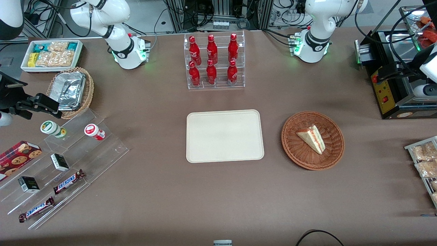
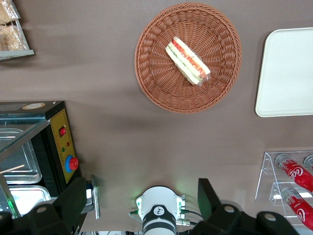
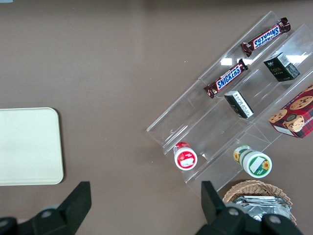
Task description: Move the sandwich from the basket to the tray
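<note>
The sandwich [image 1: 312,138] lies in the basket [image 1: 293,147], beside the bare tray [image 1: 225,135] on your worktop [image 1: 170,205]. Your gripper [image 2: 142,208] hangs high above, jaws apart.

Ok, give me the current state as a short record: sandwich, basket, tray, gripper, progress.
sandwich: wedge lying in the basket, sandwich not yet touched
basket: reddish-brown wicker basket beside the tray, toward the working arm's end of the table
tray: cream tray mid-table, nothing on it, nearer the front camera than the bottle rack
gripper: gripper open, held high above the table, apart from the basket, holding nothing
progress: pick not yet begun
</note>
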